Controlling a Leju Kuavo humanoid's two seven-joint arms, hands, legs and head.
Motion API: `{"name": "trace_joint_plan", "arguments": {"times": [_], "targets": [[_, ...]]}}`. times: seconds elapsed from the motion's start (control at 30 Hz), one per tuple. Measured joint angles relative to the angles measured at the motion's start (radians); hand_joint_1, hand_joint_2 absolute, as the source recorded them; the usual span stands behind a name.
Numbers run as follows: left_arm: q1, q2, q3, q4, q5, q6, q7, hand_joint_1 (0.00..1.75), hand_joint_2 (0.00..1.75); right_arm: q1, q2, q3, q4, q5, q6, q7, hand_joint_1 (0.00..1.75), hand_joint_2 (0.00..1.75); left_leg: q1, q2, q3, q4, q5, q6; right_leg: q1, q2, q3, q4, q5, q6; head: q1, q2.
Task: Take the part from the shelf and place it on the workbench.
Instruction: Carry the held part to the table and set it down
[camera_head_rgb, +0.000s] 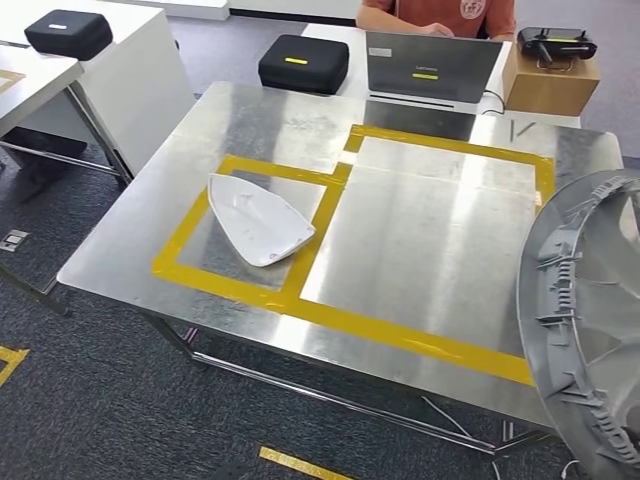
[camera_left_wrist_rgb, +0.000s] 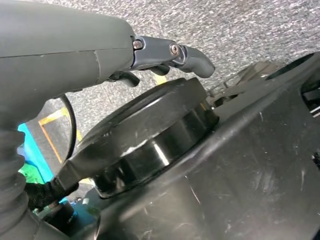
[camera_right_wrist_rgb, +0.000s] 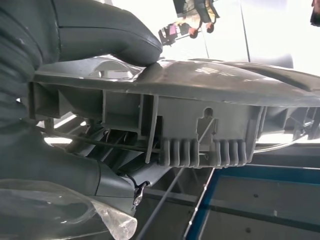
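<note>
The right hand (camera_right_wrist_rgb: 94, 110) holds the grey part (camera_head_rgb: 585, 320) by its rim, thumb on one face and fingers on the ribbed other face. The part hangs tilted at the surface's (camera_head_rgb: 423, 240) near right corner, over its edge. A white shell (camera_head_rgb: 260, 222) lies in the left yellow-taped square (camera_head_rgb: 226, 275). The left hand (camera_left_wrist_rgb: 151, 60) holds nothing, fingers loosely curled, above the carpet.
</note>
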Motion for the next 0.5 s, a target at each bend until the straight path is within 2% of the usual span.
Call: {"name": "trace_joint_plan", "arguments": {"times": [0.07,0.13,0.17,0.23,0.3,0.37,0.5], "targets": [[0.004,0.0,0.0,0.0,-0.003,0.004,0.0,0.0,1.75,0.0,0.0,0.0,0.0,0.0,0.0,-0.002,1.75,1.75,-0.001,-0.003,0.058,-0.126,0.076,0.01,0.002,0.004,-0.001,0.0,0.0,0.0,0.001,0.0],[0.009,0.001,0.0,0.0,-0.005,0.006,0.0,0.0,1.75,0.0,0.0,0.0,0.0,0.0,0.0,-0.004,1.75,1.75,-0.004,-0.008,0.092,-0.223,0.117,0.019,0.004,0.007,-0.004,0.002,0.002,0.004,0.001,0.0],[0.009,0.001,0.001,0.0,-0.005,0.006,0.0,0.0,1.75,-0.001,0.0,0.0,0.0,0.0,0.0,-0.004,1.75,1.75,-0.005,-0.01,0.096,-0.243,0.116,0.019,0.005,0.008,-0.01,0.004,0.003,0.006,0.001,0.0],[0.009,-0.001,0.001,0.0,-0.006,0.006,0.0,0.0,1.75,0.0,-0.001,0.0,0.001,0.0,0.0,-0.004,1.75,1.75,-0.004,-0.009,0.096,-0.263,0.105,0.008,0.007,0.009,-0.019,0.01,0.003,0.004,0.0,0.0],[0.01,-0.002,0.002,0.0,-0.007,0.006,0.0,0.0,1.75,0.001,-0.003,0.0,0.002,0.0,0.0,-0.004,1.75,1.75,-0.004,-0.009,0.096,-0.27,0.098,0.002,0.007,0.007,-0.023,0.01,0.005,0.004,0.001,0.0],[0.01,-0.004,0.003,0.0,-0.01,0.005,0.0,0.0,1.75,0.002,-0.008,0.0,0.004,0.0,0.0,-0.005,1.75,1.75,-0.006,-0.009,0.095,-0.27,0.101,0.009,0.006,0.007,-0.02,0.005,0.01,0.01,0.001,0.0],[0.009,-0.005,0.006,0.0,-0.017,0.003,0.001,0.0,1.75,-0.007,-0.02,0.0,0.017,0.0,0.0,-0.022,1.75,1.75,-0.007,-0.009,0.095,-0.27,0.102,0.013,0.004,0.008,-0.016,-0.002,0.016,0.018,0.001,0.0]]}}
